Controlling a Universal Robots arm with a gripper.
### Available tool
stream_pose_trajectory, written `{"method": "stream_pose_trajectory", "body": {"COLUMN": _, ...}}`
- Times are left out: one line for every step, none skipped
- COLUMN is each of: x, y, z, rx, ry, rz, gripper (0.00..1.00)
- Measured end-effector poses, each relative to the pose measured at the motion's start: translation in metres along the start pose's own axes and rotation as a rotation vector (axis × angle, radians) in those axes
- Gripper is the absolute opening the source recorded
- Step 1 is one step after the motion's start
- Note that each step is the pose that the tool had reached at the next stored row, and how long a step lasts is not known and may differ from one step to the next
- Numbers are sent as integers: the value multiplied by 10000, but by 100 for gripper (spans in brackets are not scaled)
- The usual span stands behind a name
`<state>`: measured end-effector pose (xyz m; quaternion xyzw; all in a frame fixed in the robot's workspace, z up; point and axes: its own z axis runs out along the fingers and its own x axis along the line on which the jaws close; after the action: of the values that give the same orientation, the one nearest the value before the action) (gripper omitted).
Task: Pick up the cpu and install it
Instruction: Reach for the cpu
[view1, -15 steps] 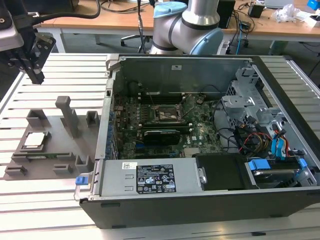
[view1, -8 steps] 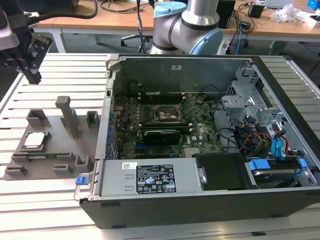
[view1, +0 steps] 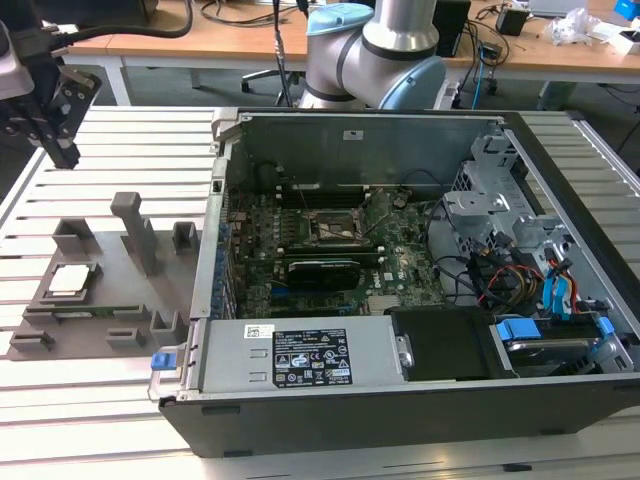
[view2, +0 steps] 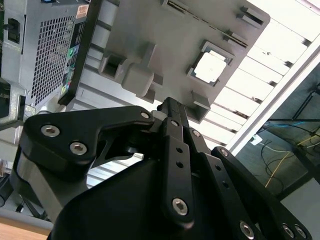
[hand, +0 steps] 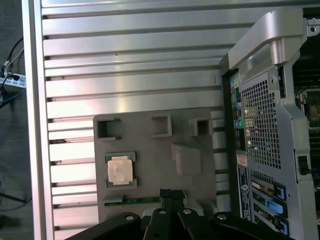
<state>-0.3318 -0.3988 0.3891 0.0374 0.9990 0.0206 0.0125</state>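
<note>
CPU (view1: 68, 280) sits in a square pocket of the grey holder plate (view1: 105, 290), which lies on the slatted surface (view1: 100, 400) beside the open computer case (view1: 400, 420). My hand (view1: 66, 155) hangs well apart from it, fingers closed together on nothing. Inside the case lies the motherboard (view1: 400, 270) with its dark socket frame (view1: 335, 228).

Pale square cpu (hand: 120, 170) flat in holder (hand: 150, 155)

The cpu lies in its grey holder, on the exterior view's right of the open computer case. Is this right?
No. The cpu lies in its grey holder on the exterior view's left of the open computer case; the exterior view shows this.
</note>
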Motion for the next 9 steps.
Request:
{"method": "stream_pose_trajectory", "body": {"x": 3, "y": 0, "z": 0, "rx": 1, "ry": 0, "rz": 0, "gripper": 11}}
{"method": "stream_pose_trajectory", "body": {"x": 7, "y": 0, "z": 0, "rx": 2, "ry": 0, "rz": 1, "gripper": 11}}
{"method": "stream_pose_trajectory", "body": {"x": 17, "y": -1, "z": 0, "rx": 3, "ry": 0, "rz": 0, "gripper": 11}}
{"method": "stream_pose_trajectory", "body": {"x": 24, "y": -2, "z": -1, "rx": 3, "ry": 0, "rz": 0, "gripper": 11}}
{"method": "stream_pose_trajectory", "body": {"x": 31, "y": -2, "z": -1, "rx": 3, "ry": -1, "rz": 0, "gripper": 11}}
{"method": "stream_pose_trajectory", "body": {"x": 43, "y": -3, "z": -1, "rx": 2, "ry": 0, "rz": -1, "gripper": 11}}
{"method": "stream_pose_trajectory", "body": {"x": 53, "y": -4, "z": -1, "rx": 2, "ry": -1, "rz": 0, "gripper": 11}}
{"method": "stream_pose_trajectory", "body": {"x": 62, "y": -4, "z": -1, "rx": 3, "ry": 0, "rz": 0, "gripper": 11}}
{"method": "stream_pose_trajectory", "body": {"x": 70, "y": -5, "z": -2, "rx": 2, "ry": 0, "rz": -1, "gripper": 11}}
